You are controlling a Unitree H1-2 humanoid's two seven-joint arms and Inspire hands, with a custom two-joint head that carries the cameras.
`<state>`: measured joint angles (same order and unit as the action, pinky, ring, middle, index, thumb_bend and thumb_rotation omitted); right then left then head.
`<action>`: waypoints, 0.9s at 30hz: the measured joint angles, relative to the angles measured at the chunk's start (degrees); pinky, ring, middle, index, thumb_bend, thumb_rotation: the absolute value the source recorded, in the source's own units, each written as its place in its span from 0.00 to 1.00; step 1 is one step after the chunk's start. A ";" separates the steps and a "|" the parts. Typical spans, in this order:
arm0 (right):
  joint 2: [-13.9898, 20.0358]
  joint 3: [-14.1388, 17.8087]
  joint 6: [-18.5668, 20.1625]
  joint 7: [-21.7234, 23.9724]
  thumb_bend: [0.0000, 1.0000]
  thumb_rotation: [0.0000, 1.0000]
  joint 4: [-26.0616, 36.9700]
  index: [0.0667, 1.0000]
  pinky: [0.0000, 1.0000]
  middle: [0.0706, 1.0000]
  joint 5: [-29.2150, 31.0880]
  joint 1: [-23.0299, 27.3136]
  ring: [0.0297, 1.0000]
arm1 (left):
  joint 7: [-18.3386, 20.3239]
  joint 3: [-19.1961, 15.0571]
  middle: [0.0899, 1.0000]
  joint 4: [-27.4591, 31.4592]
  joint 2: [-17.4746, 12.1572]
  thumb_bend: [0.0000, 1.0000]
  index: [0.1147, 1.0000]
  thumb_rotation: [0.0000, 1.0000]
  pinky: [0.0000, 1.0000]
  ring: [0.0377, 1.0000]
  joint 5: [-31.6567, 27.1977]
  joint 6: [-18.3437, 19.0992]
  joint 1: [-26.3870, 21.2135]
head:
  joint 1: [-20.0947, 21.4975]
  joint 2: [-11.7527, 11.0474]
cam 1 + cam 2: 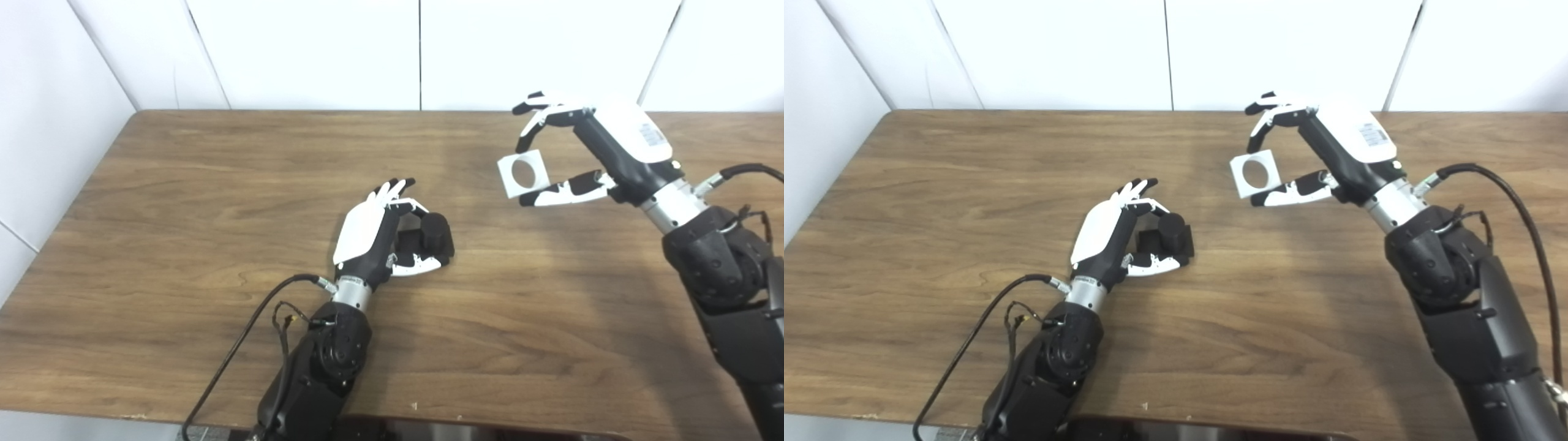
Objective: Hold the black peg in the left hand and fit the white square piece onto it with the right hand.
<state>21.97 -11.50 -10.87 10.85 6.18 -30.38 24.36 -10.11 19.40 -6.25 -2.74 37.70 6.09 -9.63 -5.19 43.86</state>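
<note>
**White square piece held high and to the right of the peg**

White square piece [523, 173], a flat plastic plate with a round hole through its middle, was pinched between thumb and fingers of the right robot hand [591, 153], raised clear above the brown wooden desk [184, 245]. The short black cylindrical peg [436, 234] was gripped in the part-open left robot hand [383, 236], low over the desk, its free end apparently turned up and to the right. The piece lay up and to the right of the peg, well apart. By judgement, the hole would have to be carried down-left and lined up with the peg's axis.
</note>
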 measured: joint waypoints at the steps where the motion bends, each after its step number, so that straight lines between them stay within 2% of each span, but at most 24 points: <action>1: -0.66 -0.14 0.51 0.38 0.52 0.14 0.03 0.45 0.81 0.77 -0.01 0.00 0.85 | 0.00 0.01 0.94 -0.01 0.00 0.51 0.42 0.09 1.00 0.99 0.00 -0.02 -0.04 | 0.00 0.00; 5: -1.80 -0.84 1.64 1.60 0.52 0.15 0.97 0.45 0.76 0.77 -0.38 0.02 0.86 | -0.01 0.02 0.94 -0.03 0.02 0.51 0.42 0.09 1.00 0.99 0.02 -0.06 -0.13 | 0.18 0.00; 9: -2.72 -1.57 1.70 2.01 0.52 0.15 1.03 0.45 0.77 0.78 -0.68 0.06 0.86 | -0.01 0.01 0.94 -0.05 0.01 0.52 0.42 0.09 1.00 0.99 0.04 -0.03 -0.16 | 0.18 -0.09; 12: -3.83 -2.71 1.75 2.41 0.52 0.15 1.04 0.44 0.87 0.77 -1.48 0.06 0.86 | -0.01 0.00 0.94 -0.06 0.02 0.52 0.42 0.09 1.00 0.99 0.04 -0.04 -0.19 | 0.26 -0.18; 17: -6.08 -3.91 2.99 2.95 0.52 0.15 1.06 0.44 0.97 0.78 -2.54 0.05 0.87 | -0.04 0.02 0.94 -0.22 0.05 0.52 0.42 0.09 1.00 0.99 0.04 -0.06 -0.32 | 0.18 -0.18; 27: -8.83 -5.45 5.78 5.02 0.51 0.14 0.90 0.44 1.00 0.79 -3.32 0.07 0.89 | -0.22 0.09 0.94 -0.25 0.09 0.51 0.42 0.09 1.00 0.98 0.19 -0.05 -0.36 | -0.17 0.26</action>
<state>13.13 -16.94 -5.09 15.87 7.08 -33.70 24.43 -10.33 19.49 -6.50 -2.65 37.89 6.04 -9.99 -5.36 44.12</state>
